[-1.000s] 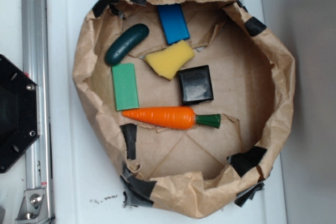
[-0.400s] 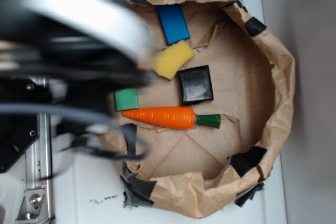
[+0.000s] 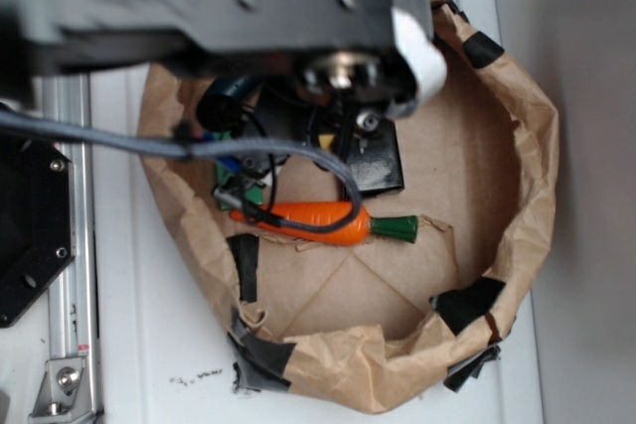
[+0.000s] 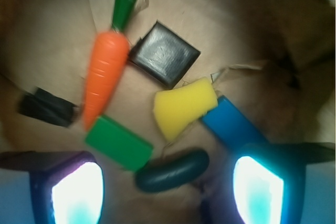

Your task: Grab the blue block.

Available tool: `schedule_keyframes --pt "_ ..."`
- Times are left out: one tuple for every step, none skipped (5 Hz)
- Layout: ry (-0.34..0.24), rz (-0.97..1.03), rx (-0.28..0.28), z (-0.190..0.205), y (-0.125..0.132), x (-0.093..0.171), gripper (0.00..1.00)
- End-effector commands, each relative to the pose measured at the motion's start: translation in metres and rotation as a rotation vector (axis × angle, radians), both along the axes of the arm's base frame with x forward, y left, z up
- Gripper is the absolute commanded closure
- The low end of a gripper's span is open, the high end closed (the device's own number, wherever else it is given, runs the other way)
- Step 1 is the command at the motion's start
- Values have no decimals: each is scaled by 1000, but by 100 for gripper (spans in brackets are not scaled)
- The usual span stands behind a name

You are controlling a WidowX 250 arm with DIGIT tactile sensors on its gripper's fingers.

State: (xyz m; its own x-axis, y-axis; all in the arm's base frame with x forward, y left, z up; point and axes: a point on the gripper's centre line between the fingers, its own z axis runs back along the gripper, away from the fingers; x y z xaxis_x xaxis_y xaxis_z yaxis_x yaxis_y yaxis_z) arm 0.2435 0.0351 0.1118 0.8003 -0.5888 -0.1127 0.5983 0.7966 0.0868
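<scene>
Best done by steering toward the blue block (image 4: pixel 229 126) before any descent: centre it in the gap, line the fingers (image 4: pixel 258 191) across its short sides, then drop straight down. Worth approaching from the open side, away from the yellow sponge (image 4: pixel 182 107), which overlaps one end of the block (a slanted entry would likely shove the sponge instead). No closing until the block sits squarely between the pads.

Fingers spread wide, holding nothing, touching nothing; both glowing pads visible at the lower edge of the wrist view, well above the items.

Taking the yellow sponge as the landmark, near to far in the wrist view: closest to the fingers and just below the sponge, a dark green pickle-shaped toy (image 4: pixel 172 170). Beside it, to the lower left of the sponge, the green block (image 4: pixel 118 142). To the sponge's right and partly tucked under it, the blue block, nearest the right-hand finger. Just beyond the sponge, the black block (image 4: pixel 164 53). To the far left of the sponge, the carrot (image 4: pixel 106 77), leaf end pointing away.

All inside the paper-lined basket (image 3: pixel 517 176) on the white bench (image 3: pixel 129 325). In the exterior view, blue block hidden behind the arm.
</scene>
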Motion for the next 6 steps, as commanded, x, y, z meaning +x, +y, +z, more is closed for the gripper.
schedule_keyframes --pt "-33 -194 141 -37 2 9 0" --pt "-45 -211 131 -37 17 15 0" --pt "-42 -248 113 -34 33 20 0" --pt "-41 -296 71 -33 41 22 0" --pt "-28 -354 80 -38 40 25 0" --pt "-12 -366 82 -45 40 27 0"
